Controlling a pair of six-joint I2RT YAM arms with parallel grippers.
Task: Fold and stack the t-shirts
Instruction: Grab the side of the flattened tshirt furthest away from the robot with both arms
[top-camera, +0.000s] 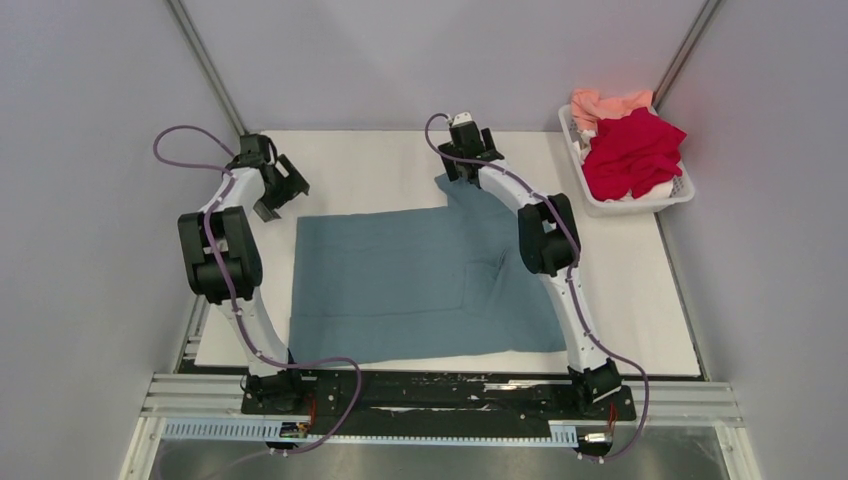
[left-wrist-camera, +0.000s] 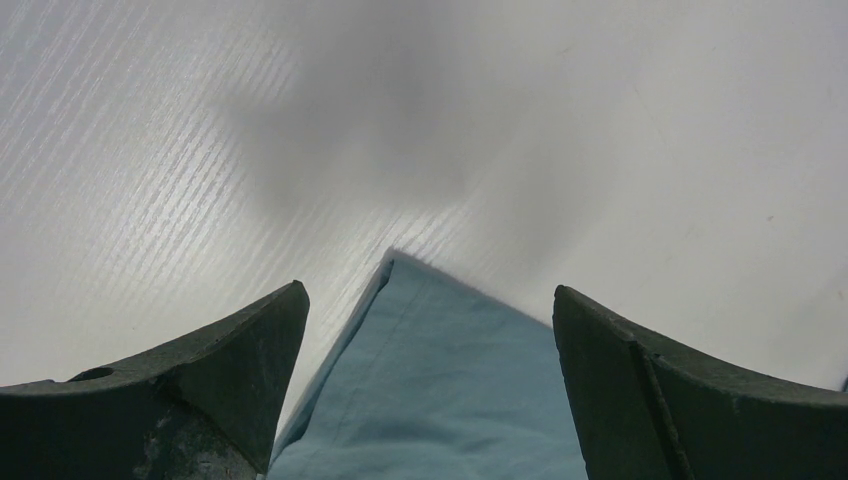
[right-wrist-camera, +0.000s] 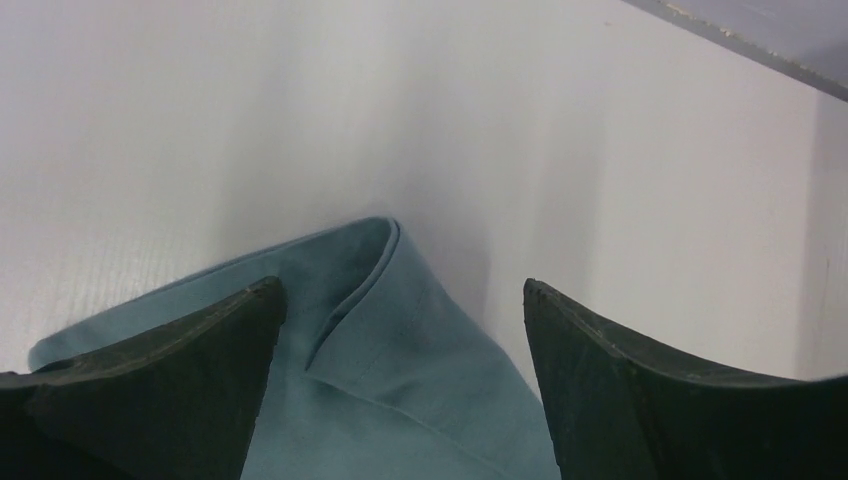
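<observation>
Top external: teal t-shirt (top-camera: 400, 285) spread out — left gripper (left-wrist-camera: 428, 292), right gripper (right-wrist-camera: 402, 285) gaping wide over corners.

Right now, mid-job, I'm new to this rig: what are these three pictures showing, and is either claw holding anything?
Two robot arms are bolted at the near edge of a white table. The wide picture looks down from above and behind them, with the left arm on its left and the right arm on its right. The two close-ups come from a camera on each wrist; the dark wedges are that gripper's own fingers. A teal t-shirt lies spread on the table. A white basket at the far right holds a red t-shirt and a pink t-shirt. The left gripper stands open over a far corner of the teal shirt. The right gripper is open astride a rumpled fold at its far edge. Neither holds anything yet.
</observation>
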